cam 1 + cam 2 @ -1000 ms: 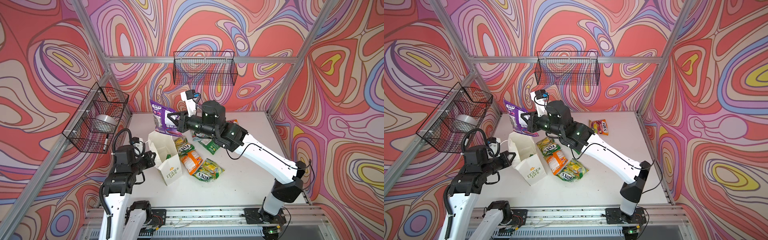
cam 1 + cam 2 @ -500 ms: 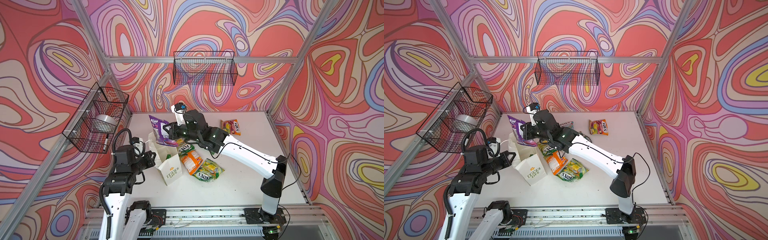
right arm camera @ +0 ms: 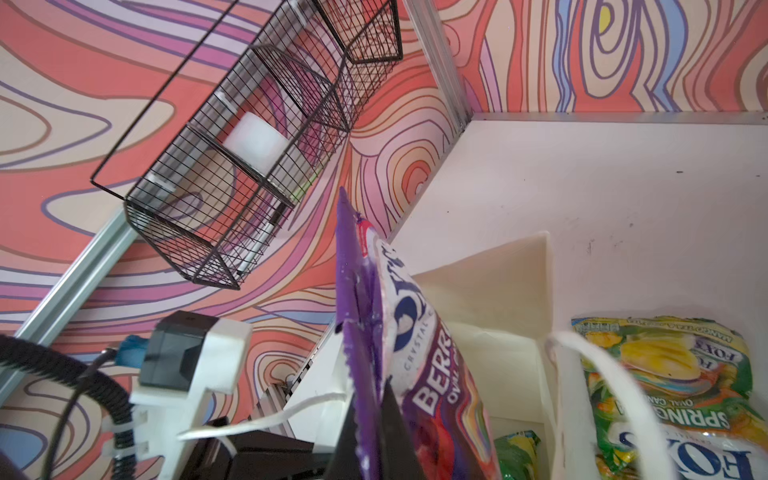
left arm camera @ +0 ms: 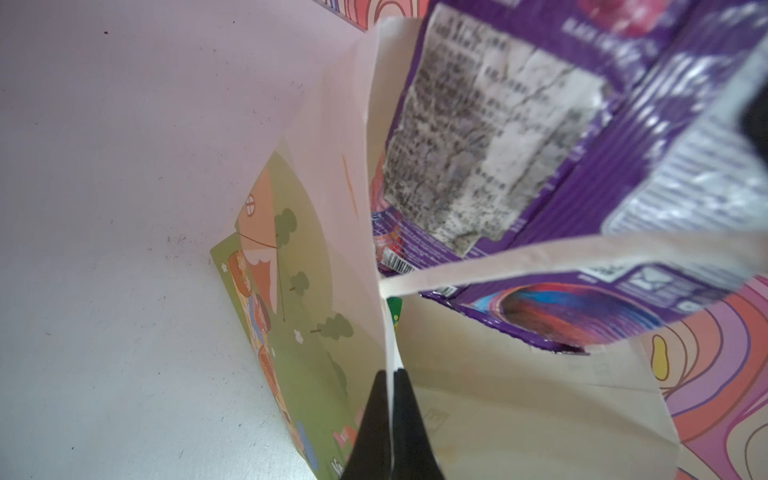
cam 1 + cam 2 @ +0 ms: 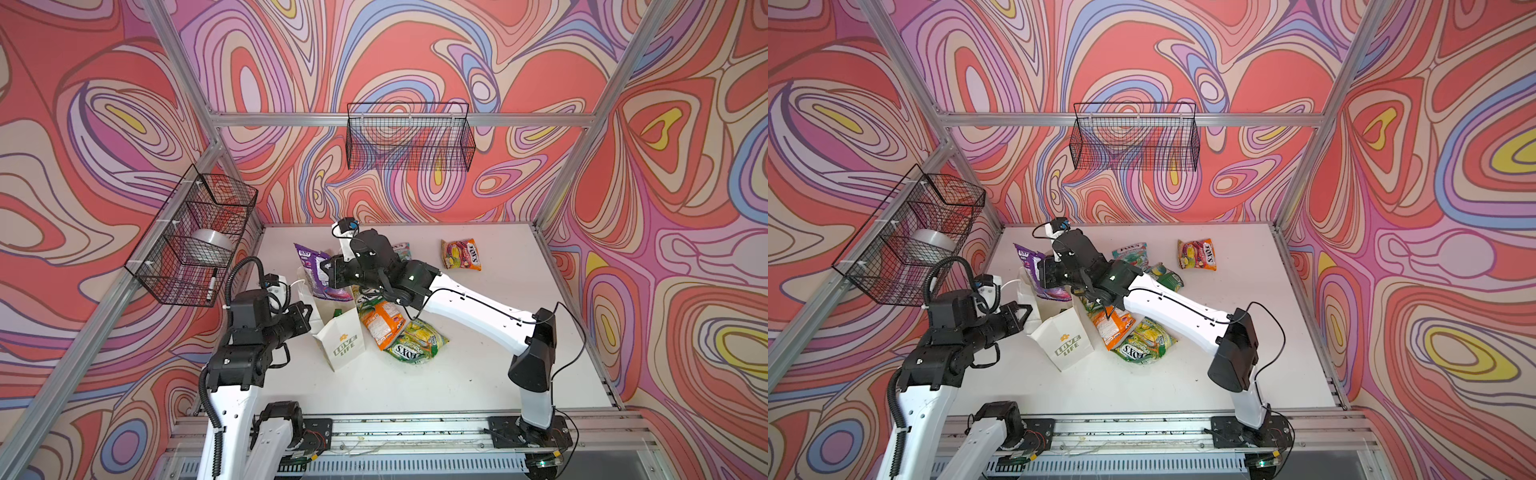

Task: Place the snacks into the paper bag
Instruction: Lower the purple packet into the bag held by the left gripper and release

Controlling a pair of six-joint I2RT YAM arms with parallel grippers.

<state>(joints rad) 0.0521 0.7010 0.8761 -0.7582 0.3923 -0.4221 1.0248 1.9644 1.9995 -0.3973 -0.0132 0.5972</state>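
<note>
In both top views, the purple packet [image 5: 313, 270] is seen pinched in the right jaws and held at the open mouth of the paper bag [image 5: 345, 347]. The bag's rim is nipped by the left jaws. An orange packet [image 5: 382, 324] and a green packet [image 5: 415, 347] are seen lying on the surface [image 5: 457, 382], near the right jaws.

Left wrist: the jaws are pressed together on the paper bag [image 4: 332, 208] wall, with the purple packet [image 4: 498, 145] just ahead.

Right wrist: the jaws are clamped on the purple packet [image 3: 436, 374] edge, with the paper bag [image 3: 498, 286] just beyond.

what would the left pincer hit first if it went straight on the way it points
Likely the purple crinkly foil packet hanging over the white paper bag, whose rim the left pincer grips; depth is unclear.
</note>
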